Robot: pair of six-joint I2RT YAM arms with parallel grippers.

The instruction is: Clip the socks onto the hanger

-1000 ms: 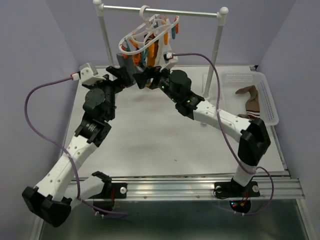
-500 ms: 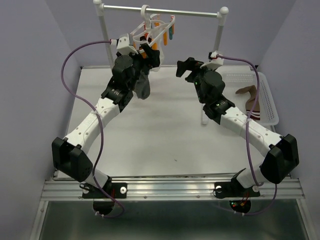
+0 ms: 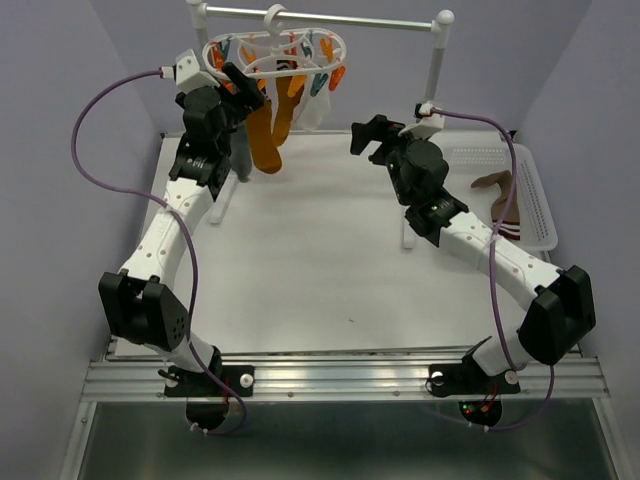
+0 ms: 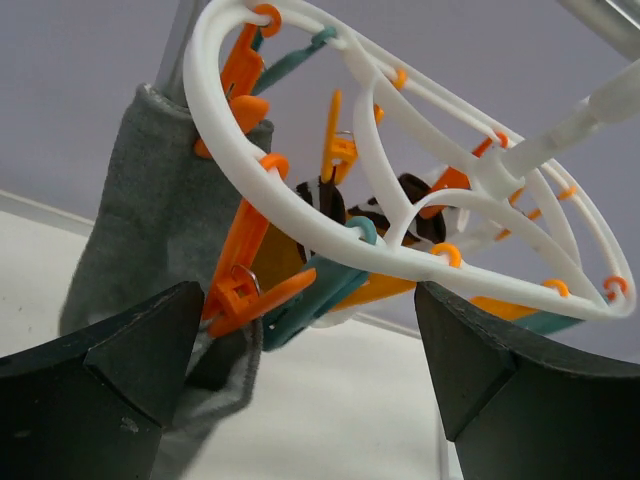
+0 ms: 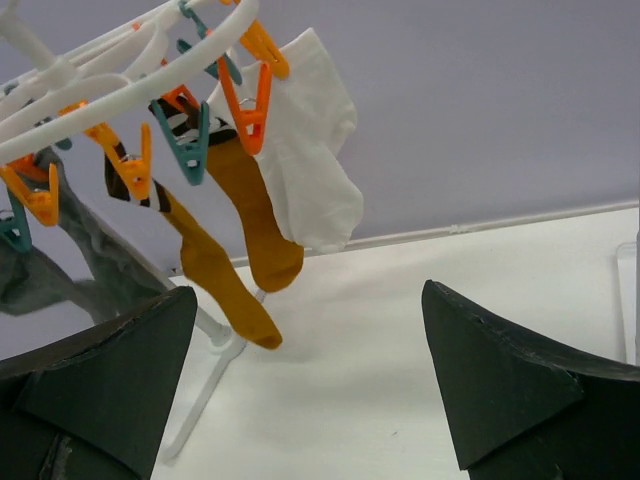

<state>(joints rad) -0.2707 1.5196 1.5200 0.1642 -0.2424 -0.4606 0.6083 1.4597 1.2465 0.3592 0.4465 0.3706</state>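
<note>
The white oval hanger point(image 3: 283, 62) hangs by its hook from the rail, with orange and teal clips round it. Clipped socks dangle from it: two mustard ones point(image 3: 266, 140), a white one point(image 3: 314, 108) and two grey ones point(image 3: 241, 155). My left gripper point(image 3: 243, 88) is open, right under the hanger's left rim. In the left wrist view the ring point(image 4: 300, 215), an orange clip point(image 4: 250, 292) and a grey sock point(image 4: 150, 230) sit just above its open fingers. My right gripper point(image 3: 362, 138) is open and empty, to the right of the hanger. Its view shows the white sock point(image 5: 310, 150) and mustard socks point(image 5: 255, 225).
The metal rail point(image 3: 350, 21) stands on two white posts at the back of the table. A white perforated basket point(image 3: 535, 200) at the right edge holds a brown and beige sock point(image 3: 500, 195). The right post's foot point(image 3: 408, 225) lies beside my right arm.
Only the right arm drew away from the middle. The left arm swung toward the rail, to the hanger's rim. The hanger settled level and the socks now hang free. The right arm pulled back right, then held still.
</note>
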